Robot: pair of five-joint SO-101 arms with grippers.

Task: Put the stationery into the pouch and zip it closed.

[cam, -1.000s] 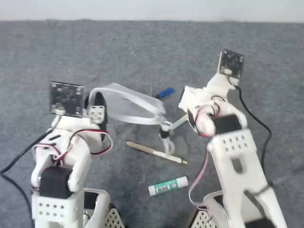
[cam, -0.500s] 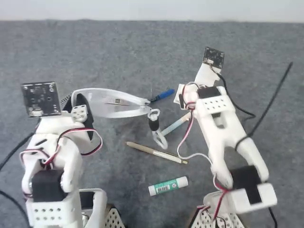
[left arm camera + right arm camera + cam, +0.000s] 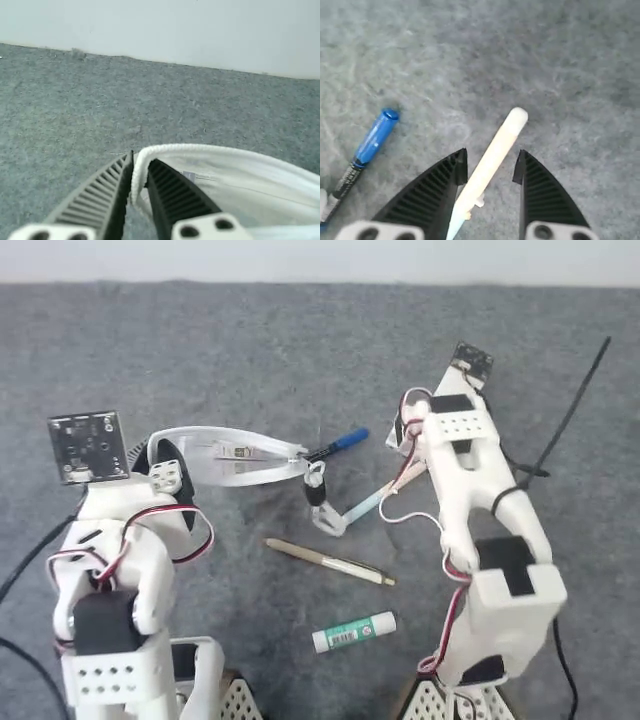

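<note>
The white pen is judged light, stiff and smooth, likely to roll, and is best taken at mid-barrel, where the right tool is spread to either side of it. It lies on the grey carpet near the pouch, whose soft translucent rim is pinched by the left tool. The barrel is slim and pale, bluish at one end.

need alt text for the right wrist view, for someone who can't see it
The right gripper is open, its two black ribbed fingers on either side of a white pen lying on grey carpet. A blue-capped pen lies farther off on the carpet.
</note>
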